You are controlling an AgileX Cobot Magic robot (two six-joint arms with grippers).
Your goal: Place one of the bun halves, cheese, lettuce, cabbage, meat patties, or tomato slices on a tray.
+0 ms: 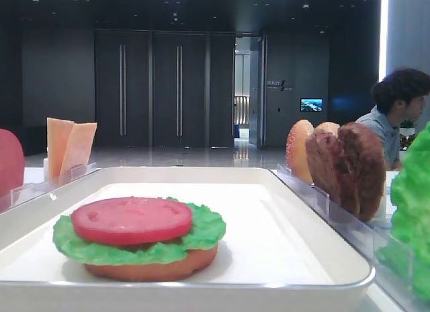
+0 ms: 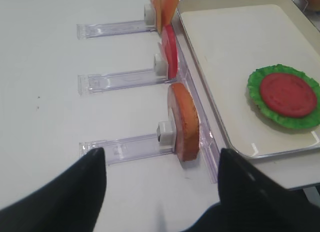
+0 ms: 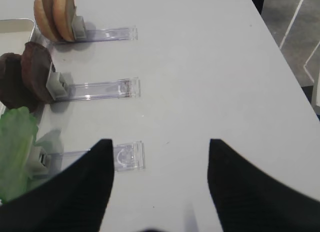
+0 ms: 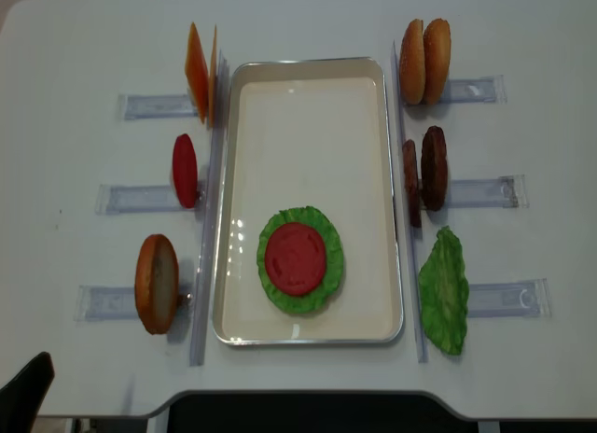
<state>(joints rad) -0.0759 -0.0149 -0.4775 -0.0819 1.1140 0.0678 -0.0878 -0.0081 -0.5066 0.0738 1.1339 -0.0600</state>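
Observation:
On the white tray (image 4: 308, 134) lies a stack: a flat bun half (image 1: 154, 270) at the bottom, lettuce (image 4: 300, 305) on it, and a tomato slice (image 4: 295, 258) on top. My left gripper (image 2: 160, 162) is open and empty over the table, just short of an upright bun half (image 2: 184, 122) in its clear holder. My right gripper (image 3: 160, 144) is also open and empty, above bare table to the right of the standing lettuce (image 3: 15, 147). Meat patties (image 3: 27, 77) and two bun halves (image 3: 54, 14) stand further off.
Left of the tray stand cheese slices (image 4: 198, 74) and another tomato slice (image 4: 185, 170) in clear holder strips (image 2: 117, 79). Holder strips (image 3: 100, 89) also run out to the right. A person (image 1: 396, 113) sits in the background.

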